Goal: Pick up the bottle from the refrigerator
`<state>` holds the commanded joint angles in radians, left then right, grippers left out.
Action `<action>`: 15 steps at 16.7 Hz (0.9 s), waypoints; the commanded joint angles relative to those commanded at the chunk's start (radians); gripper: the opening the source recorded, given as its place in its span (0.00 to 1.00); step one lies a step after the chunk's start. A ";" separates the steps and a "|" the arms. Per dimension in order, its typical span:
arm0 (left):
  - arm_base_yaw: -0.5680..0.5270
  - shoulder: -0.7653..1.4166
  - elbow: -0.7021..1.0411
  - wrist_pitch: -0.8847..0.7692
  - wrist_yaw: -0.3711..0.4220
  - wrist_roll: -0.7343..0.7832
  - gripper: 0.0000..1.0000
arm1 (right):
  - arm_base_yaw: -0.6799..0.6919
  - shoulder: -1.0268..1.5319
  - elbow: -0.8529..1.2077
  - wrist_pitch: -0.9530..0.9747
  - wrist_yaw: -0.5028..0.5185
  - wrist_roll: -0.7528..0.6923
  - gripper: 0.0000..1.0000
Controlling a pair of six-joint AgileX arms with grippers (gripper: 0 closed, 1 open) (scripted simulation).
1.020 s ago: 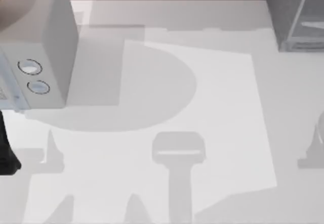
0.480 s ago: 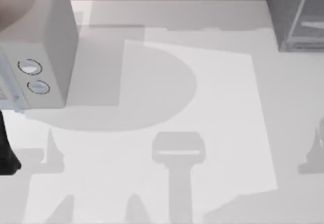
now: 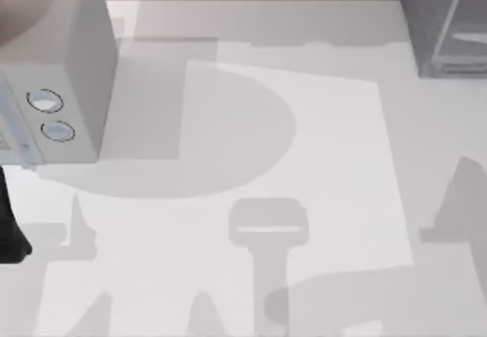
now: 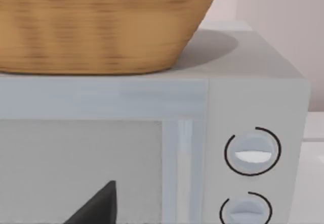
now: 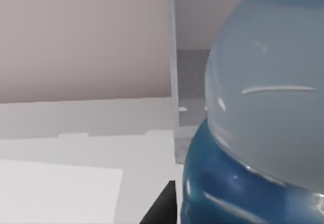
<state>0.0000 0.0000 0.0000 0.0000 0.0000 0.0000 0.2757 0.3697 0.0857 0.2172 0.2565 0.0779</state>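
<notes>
The bottle (image 5: 263,128) looms very close in the right wrist view, with a pale grey-blue upper part and a bright blue lower part. One dark fingertip (image 5: 163,208) of my right gripper lies against its side, and the gripper looks shut on it. Just behind stands the pale upright edge of the refrigerator's see-through panel (image 5: 172,57). From above, the dark-grey refrigerator (image 3: 445,21) sits at the table's far right corner. My left arm (image 3: 9,234) is parked at the left edge.
A light grey box with two ringed dials (image 3: 57,86) stands at the far left. A woven basket (image 4: 101,27) rests on top of it. The white tabletop (image 3: 304,139) carries broad arm shadows along its front and right side.
The right arm's shadow has grown and slid left across the front-right of the table within the last half second. The left arm has not moved.
</notes>
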 joint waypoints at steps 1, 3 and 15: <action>0.000 0.000 0.000 0.000 0.000 0.000 1.00 | 0.058 0.087 0.020 0.047 0.055 0.013 0.00; 0.000 0.000 0.000 0.000 0.000 0.000 1.00 | 0.178 0.278 0.065 0.149 0.171 0.038 0.00; 0.000 0.000 0.000 0.000 0.000 0.000 1.00 | 0.810 1.310 0.409 0.780 0.811 0.047 0.00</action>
<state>0.0000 0.0000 0.0000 0.0000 0.0000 0.0000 1.0858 1.6799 0.4950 0.9973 1.0677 0.1247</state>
